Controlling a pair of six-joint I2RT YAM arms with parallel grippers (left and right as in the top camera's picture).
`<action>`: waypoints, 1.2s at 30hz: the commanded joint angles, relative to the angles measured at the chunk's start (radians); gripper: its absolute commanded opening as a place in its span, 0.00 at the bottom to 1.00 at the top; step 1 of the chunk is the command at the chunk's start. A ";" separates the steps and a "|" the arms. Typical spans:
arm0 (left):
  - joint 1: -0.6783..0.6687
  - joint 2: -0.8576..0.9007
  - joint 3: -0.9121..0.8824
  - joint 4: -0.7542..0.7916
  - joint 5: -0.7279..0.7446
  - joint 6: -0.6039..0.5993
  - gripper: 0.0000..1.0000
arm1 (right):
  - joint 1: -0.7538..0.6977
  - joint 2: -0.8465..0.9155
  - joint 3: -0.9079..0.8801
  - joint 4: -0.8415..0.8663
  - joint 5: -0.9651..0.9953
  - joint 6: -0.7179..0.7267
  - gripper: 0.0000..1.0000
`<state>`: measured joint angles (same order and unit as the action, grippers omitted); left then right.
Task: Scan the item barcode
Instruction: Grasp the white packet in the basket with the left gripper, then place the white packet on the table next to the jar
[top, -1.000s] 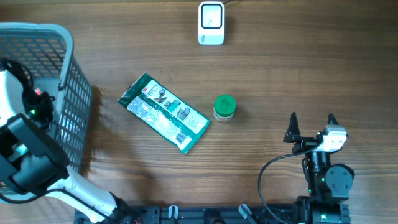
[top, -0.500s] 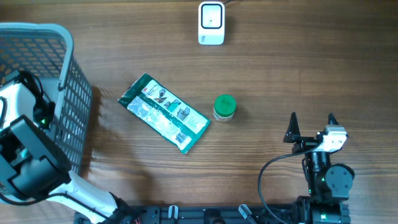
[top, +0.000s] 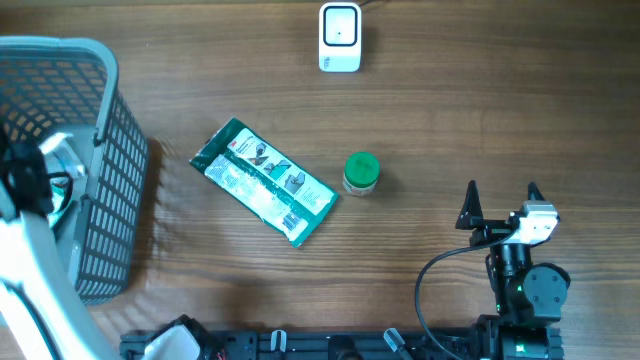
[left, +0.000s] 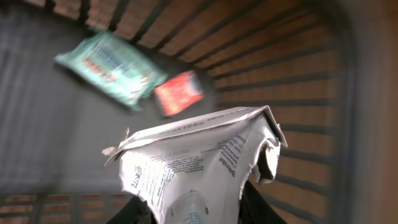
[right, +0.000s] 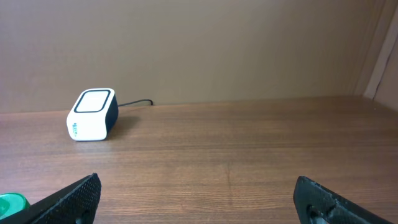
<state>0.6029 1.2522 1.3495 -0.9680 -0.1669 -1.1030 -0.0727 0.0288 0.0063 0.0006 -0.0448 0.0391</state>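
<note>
In the left wrist view a crumpled white printed packet (left: 199, 162) is pinched between my left gripper's (left: 196, 213) black fingers (left: 258, 208), which are shut on it, above the basket floor. The barcode scanner (top: 339, 38), a small white box with a dark face, stands at the table's far edge and also shows in the right wrist view (right: 92, 115). My right gripper (top: 500, 200) rests open at the near right, with only bare table between its fingertips (right: 199, 199).
The grey mesh basket (top: 110, 180) stands at the left with my left arm raised above it. A teal packet (left: 109, 62) and a red packet (left: 179, 92) lie on its floor. A green printed pouch (top: 265, 181) and a green-capped jar (top: 361, 172) lie mid-table.
My left gripper has closed on the white packet inside the basket, and the left arm has shifted over the basket. The right arm has not moved.
</note>
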 joint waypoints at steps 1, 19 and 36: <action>-0.003 -0.247 0.067 0.029 0.086 0.026 0.28 | 0.002 -0.004 -0.001 0.002 -0.008 -0.011 1.00; -0.929 -0.011 -0.011 -0.028 0.164 0.100 0.28 | 0.002 -0.004 -0.001 0.002 -0.008 -0.011 1.00; -1.162 0.646 -0.005 0.193 0.121 0.141 1.00 | 0.002 -0.004 -0.001 0.002 -0.008 -0.011 1.00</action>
<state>-0.5545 1.9484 1.3403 -0.7765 -0.0284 -1.0023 -0.0727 0.0288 0.0063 0.0006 -0.0448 0.0391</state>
